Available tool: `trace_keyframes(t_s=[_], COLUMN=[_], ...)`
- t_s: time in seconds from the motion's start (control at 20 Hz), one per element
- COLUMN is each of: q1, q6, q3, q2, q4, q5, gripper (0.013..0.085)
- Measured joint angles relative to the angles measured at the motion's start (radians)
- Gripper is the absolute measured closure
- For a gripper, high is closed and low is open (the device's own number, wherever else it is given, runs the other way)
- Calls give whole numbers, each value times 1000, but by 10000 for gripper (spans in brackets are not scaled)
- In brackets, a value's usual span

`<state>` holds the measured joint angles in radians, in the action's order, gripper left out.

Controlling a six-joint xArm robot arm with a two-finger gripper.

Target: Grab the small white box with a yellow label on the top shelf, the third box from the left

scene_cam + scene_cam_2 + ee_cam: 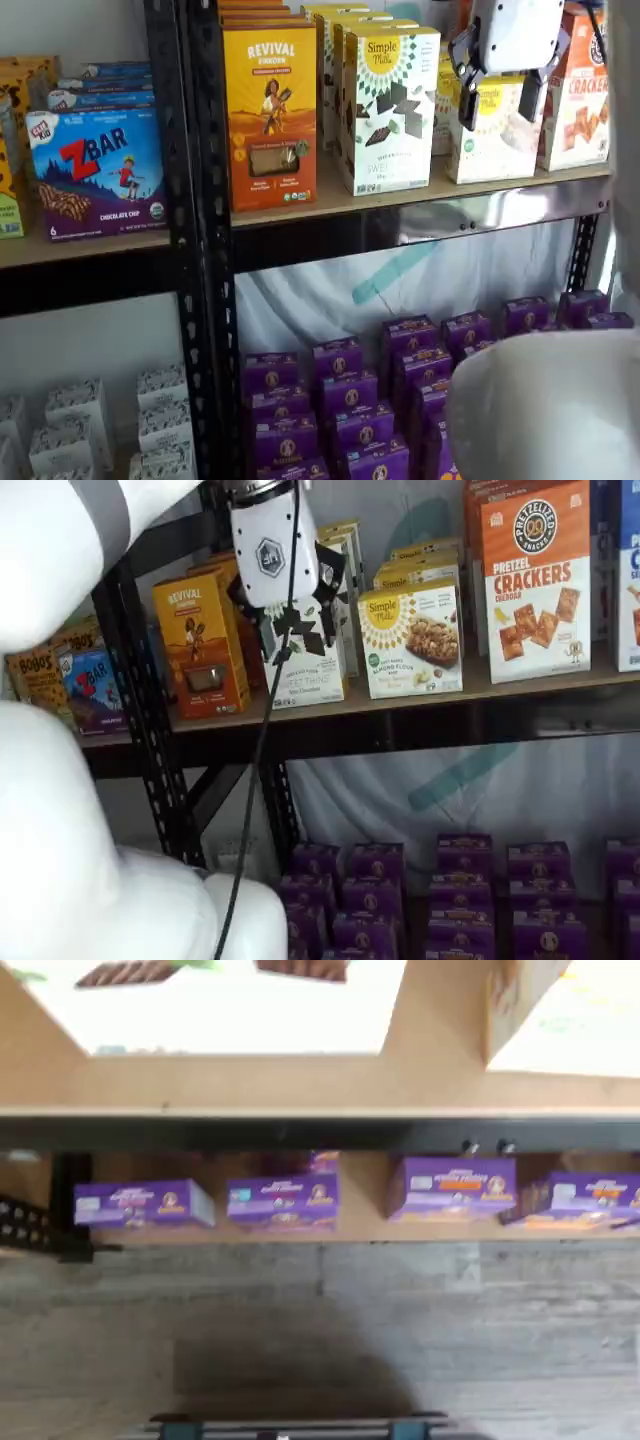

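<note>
The small white box [492, 135] with the yellow Simple Mills circle stands on the top shelf [420, 196], a tan board with a shiny silver front rail; it also shows in a shelf view [412, 640]. My gripper [498, 100] hangs in front of the shelf, apart from the box. Its two black fingers show a plain gap with nothing between them. In a shelf view the gripper [297, 620] overlaps the taller Simple Mills box. The wrist view looks down on the shelf board [300, 1085]; I cannot tell which white box top there is the small box.
Left of the small box stand the taller Simple Mills box [390, 110] and an orange Revival box [270, 110]. A Pretzel Crackers box [535, 580] stands to its right. Purple boxes [400, 390] fill the lower level. A black upright [200, 200] divides the racks. My white arm [60, 830] fills the foreground.
</note>
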<state>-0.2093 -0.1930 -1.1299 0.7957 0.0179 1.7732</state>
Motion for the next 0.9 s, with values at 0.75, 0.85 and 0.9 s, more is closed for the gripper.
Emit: trace_keyframes(t_s=[0.75,0.85,0.9], q1=[-138,-152,-159], q6=[-133,-147,-153], q3=[-95,-101,-103], q2=[-180,-195,-200], q4=[30,43,51], q5=[-131,-149,-158], gripper=[130,130,130])
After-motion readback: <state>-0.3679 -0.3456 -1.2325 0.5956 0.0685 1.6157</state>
